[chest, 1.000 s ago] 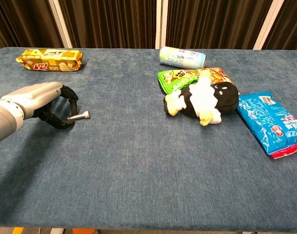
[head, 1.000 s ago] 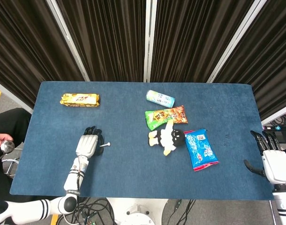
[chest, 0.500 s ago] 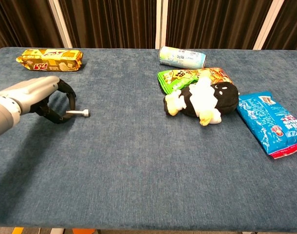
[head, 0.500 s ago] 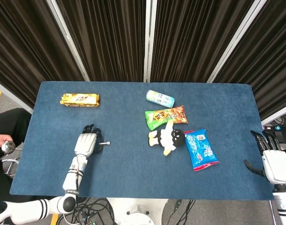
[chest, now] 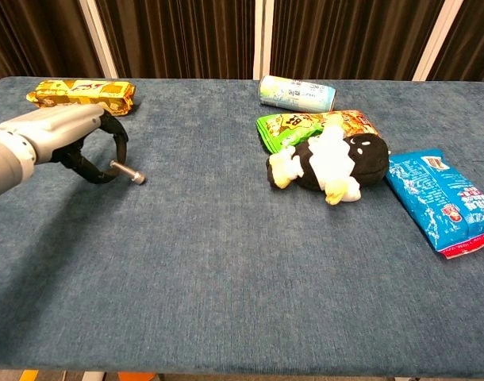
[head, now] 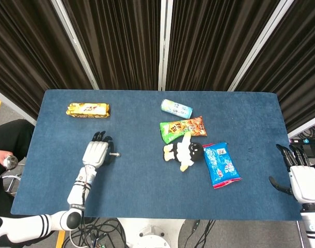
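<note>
Dark pleated curtains hung behind the blue table (head: 147,175), and every place below is given from the plush (head: 184,151) lying right of the table's centre.

Compared with the earlier frames, the left hand (head: 96,153) had moved away from the near edge and towards the yellow packet (head: 88,109), which lay far to the plush's left near the back edge. The bolt (chest: 126,171) went with it: a second before it lay level, and now its head tipped down and to the right. Nothing else on the table had shifted, and the right hand (head: 302,178) stayed where it was.

The left hand sat well left of the plush, palm down, forearm running back to the near edge. Its dark fingers (chest: 95,163) curled under the palm and pinched the bolt's shank, leaving the head poking out towards the plush.

The right hand hovered off the table's right edge, far right of the plush, fingers apart and pointing away from the robot, holding nothing.

Just behind the plush lay a green-and-orange bag (head: 182,127), touching it; a can (head: 176,108) lay on its side further back. A blue bag (head: 221,164) lay just right of the plush.
</note>
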Robot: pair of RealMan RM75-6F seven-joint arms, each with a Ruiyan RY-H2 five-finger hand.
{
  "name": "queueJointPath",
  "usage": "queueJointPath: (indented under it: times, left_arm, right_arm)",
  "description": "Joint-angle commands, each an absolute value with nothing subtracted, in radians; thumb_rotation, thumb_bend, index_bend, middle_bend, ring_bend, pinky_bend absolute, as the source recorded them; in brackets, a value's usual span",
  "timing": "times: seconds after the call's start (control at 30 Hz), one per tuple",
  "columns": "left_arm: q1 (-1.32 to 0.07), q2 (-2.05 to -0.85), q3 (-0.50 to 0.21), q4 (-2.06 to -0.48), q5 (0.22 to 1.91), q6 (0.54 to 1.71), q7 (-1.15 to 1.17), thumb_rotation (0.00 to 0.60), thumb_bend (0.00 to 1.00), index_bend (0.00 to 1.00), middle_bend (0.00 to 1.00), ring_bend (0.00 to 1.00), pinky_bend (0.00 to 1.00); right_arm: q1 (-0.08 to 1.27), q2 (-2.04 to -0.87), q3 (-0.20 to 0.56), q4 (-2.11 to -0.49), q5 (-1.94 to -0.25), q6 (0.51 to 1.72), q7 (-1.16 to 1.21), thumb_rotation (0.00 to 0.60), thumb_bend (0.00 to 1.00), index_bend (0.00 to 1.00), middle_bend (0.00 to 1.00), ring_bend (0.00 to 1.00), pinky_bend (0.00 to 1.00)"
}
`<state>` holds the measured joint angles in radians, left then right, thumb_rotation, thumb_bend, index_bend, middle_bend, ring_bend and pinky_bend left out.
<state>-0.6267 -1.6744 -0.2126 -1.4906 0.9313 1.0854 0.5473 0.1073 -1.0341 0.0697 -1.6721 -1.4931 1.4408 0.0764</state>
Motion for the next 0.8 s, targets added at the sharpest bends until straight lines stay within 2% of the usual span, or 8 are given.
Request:
queueJointPath:
  times: [0.03,0.4,0.8]
  left_arm:
    - [-0.637,-1.669,-0.216,-1.503,0.925,1.085,0.562,0.6,0.41,0.57,0.23,0.0,0.0]
    - [-0.692,-1.661,-0.223,-1.534,0.881,1.08,0.644,0.6,0.41,0.55,0.22,0.0,0.0]
    - [-0.738,-1.654,-0.209,-1.55,0.812,1.075,0.722,0.6,0.4,0.49,0.2,0.0,0.0]
  right_arm:
    - [0.107,-1.035,0.07,-1.671,-1.492,1.44,0.077,0.6,0.16,0.08,0.13,0.0,0.0]
    - [0.109,-1.041,0.07,-1.656,-1.488,1.433,0.092,0.6,0.16,0.08,0.13,0.0,0.0]
    - [0.105,-1.045,0.069,-1.64,-1.486,1.434,0.11,0.6,0.16,0.08,0.13,0.0,0.0]
